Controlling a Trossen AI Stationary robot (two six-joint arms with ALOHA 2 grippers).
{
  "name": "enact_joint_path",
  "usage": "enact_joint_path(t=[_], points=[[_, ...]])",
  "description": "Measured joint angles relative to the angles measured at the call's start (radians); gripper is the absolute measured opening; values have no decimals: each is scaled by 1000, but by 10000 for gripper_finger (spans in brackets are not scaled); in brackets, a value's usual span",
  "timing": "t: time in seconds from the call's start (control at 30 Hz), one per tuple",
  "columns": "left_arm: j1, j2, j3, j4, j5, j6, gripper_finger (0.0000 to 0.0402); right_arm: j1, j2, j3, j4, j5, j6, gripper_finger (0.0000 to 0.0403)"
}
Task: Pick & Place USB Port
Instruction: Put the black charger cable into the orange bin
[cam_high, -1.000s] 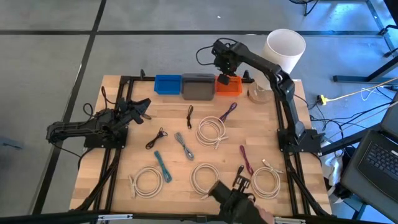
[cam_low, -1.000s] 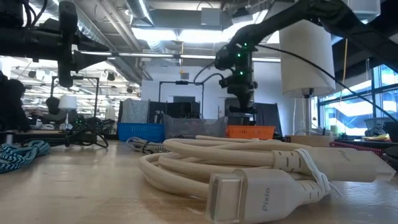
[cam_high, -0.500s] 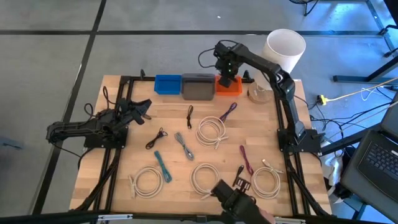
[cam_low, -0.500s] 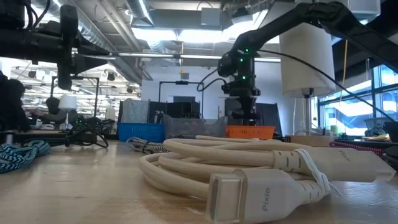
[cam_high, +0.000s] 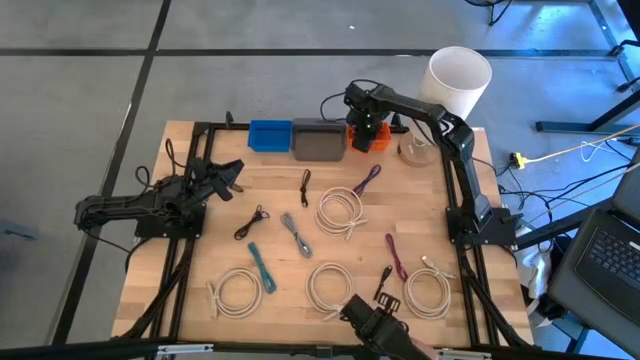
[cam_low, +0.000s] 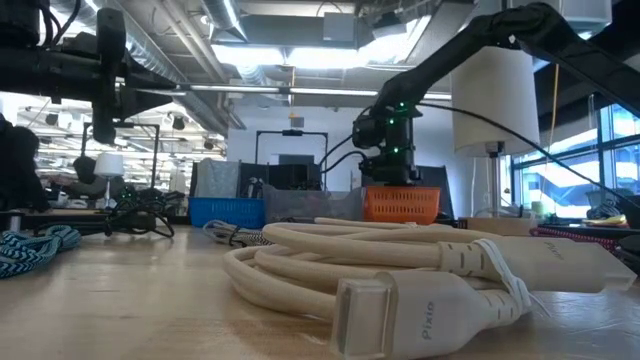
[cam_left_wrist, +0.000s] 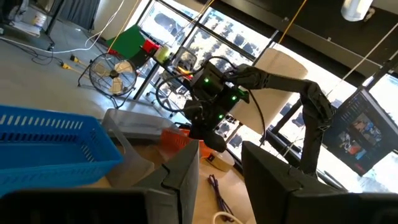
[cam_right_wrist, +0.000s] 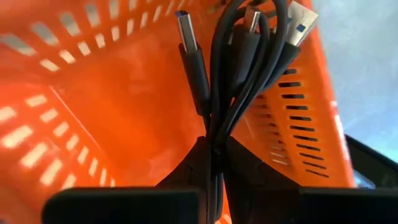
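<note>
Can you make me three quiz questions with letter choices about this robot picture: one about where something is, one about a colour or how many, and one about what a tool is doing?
1. Where is the right tool?
A. Over the orange basket
B. Over the blue basket
C. Down at the near edge of the table

2. How many baskets sit in a row at the far edge of the table?
A. One
B. Three
C. Five

3. What is the right tool doing?
A. Standing wide open and empty
B. Pinching a dark USB cable
C. Holding a white cable

Answers:
1 A, the high view shows it above the orange basket.
2 B, blue, grey basket and orange stand side by side.
3 B, the right wrist view shows the fingers closed on the folded dark cable, inside the orange basket.
</note>
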Motion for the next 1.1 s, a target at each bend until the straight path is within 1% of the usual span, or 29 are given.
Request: enact_joint_path(t=[0.1,0.33,0.63,0.7,0.83,0.93,1.0,1.1], points=[[0,0,0,0,0,0,114,3,0,-13,0,0,0,21],[0,0,0,0,-1,0,114,19,0,2,-63,0,0,21],[0,0,0,0,-1,1,114,32,0,5,-41,1,0,23],[0,0,0,0,-1,1,114,32,0,5,-39,3,0,46],[0,0,0,0,-1,1,114,32,0,5,-25,3,23,116],[0,0,0,0,-1,1,114,32,0,5,-24,3,34,159],[0,0,0,0,-1,1,114,32,0,5,-24,3,51,178],[0,0,0,0,-1,1,114,32,0,21,-40,3,67,192]])
